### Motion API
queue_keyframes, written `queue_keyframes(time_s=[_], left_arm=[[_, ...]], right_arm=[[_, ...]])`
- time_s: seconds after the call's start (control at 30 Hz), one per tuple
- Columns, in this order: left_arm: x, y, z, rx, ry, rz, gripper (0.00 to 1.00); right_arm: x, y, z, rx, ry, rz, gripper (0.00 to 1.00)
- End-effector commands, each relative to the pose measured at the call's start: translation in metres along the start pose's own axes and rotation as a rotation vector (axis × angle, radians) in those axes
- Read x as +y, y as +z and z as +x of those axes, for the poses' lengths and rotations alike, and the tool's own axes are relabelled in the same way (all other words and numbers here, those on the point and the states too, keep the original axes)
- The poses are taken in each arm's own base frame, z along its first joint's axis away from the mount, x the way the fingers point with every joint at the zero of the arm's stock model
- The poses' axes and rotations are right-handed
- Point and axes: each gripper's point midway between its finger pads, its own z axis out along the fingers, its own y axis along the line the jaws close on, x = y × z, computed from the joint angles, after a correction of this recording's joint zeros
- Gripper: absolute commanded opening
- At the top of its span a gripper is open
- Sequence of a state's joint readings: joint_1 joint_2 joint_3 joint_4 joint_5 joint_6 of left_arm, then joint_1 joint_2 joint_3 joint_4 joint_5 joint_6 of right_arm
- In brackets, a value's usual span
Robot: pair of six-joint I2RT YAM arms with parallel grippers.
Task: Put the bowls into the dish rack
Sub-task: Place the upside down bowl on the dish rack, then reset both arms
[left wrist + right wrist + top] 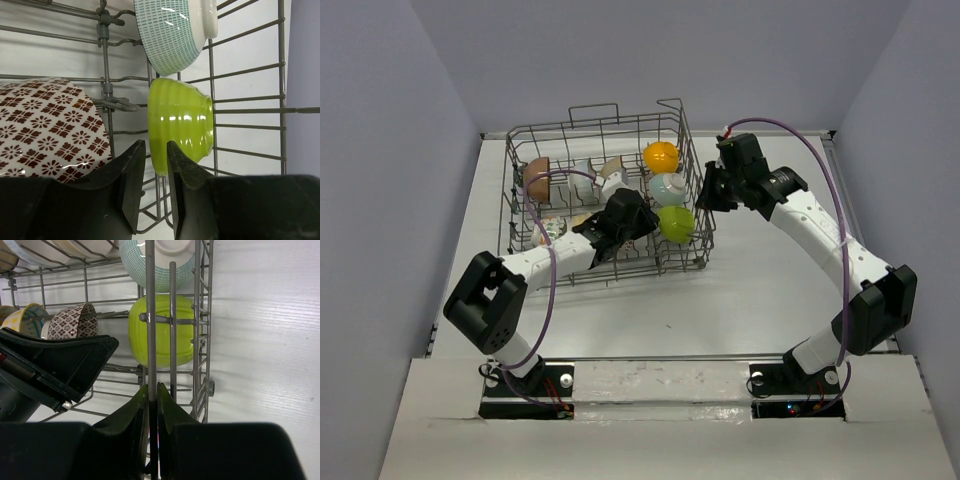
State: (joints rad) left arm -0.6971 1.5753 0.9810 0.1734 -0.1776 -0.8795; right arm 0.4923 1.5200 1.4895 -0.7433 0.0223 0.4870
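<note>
Nearest the left wrist camera, the left gripper is seen with its black fingers parted a little. The rim of the glossy lime-green ribbed ceramic bowl lies in the gap, and no clamping on it can be made out. That bowl is stood on edge against the right wall of the grey metal wire dish rack, towards its near-right corner, foot turned to the wall. Its rim edge runs in line with the fingers, so a straight pull back along that line is judged the likely next move. The left arm is much the nearer. Beside it are set a white bowl with teal dashes and a brown floral bowl. The right gripper is closed around the top rail of the rack's right wall. No writing can be read.
</note>
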Motion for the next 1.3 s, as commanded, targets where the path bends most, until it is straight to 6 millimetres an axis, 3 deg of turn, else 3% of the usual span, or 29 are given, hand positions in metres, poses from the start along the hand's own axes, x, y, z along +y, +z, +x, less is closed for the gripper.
queue_keyframes(time_s=[0.0,0.33,0.53,0.67,0.87,1.03,1.1,1.13,1.17,1.27], left_arm=[[0.026,0.0,0.005,0.009,0.053,-0.085,0.38],[0.011,-0.009,-0.003,0.005,0.094,-0.04,0.38],[-0.019,-0.02,-0.018,-0.005,0.168,0.033,0.42],[-0.045,-0.033,-0.032,-0.039,0.215,0.098,0.51],[-0.083,-0.065,-0.061,-0.102,0.25,0.199,0.6],[-0.093,-0.086,-0.077,-0.14,0.267,0.216,0.63],[-0.1,-0.097,-0.086,-0.168,0.266,0.232,0.64],[-0.094,-0.1,-0.086,-0.165,0.274,0.204,0.64],[-0.094,-0.104,-0.088,-0.174,0.281,0.201,0.64],[-0.095,-0.128,-0.105,-0.219,0.289,0.182,0.66]], right_arm=[[-0.018,0.015,0.01,0.026,-0.029,0.077,0.15],[-0.018,0.012,0.008,0.016,-0.027,0.075,0.15],[-0.017,0.006,0.001,-0.001,-0.027,0.08,0.16],[-0.017,0.001,-0.004,-0.015,-0.025,0.086,0.25],[-0.018,-0.008,-0.012,-0.046,-0.016,0.104,0.49],[-0.022,-0.017,-0.021,-0.086,-0.014,0.129,0.69],[-0.026,-0.021,-0.024,-0.101,-0.014,0.152,0.82],[-0.026,-0.024,-0.027,-0.115,-0.01,0.155,0.88],[-0.025,-0.028,-0.03,-0.126,-0.008,0.156,1.0],[-0.029,-0.044,-0.043,-0.185,0.003,0.187,1.0]])
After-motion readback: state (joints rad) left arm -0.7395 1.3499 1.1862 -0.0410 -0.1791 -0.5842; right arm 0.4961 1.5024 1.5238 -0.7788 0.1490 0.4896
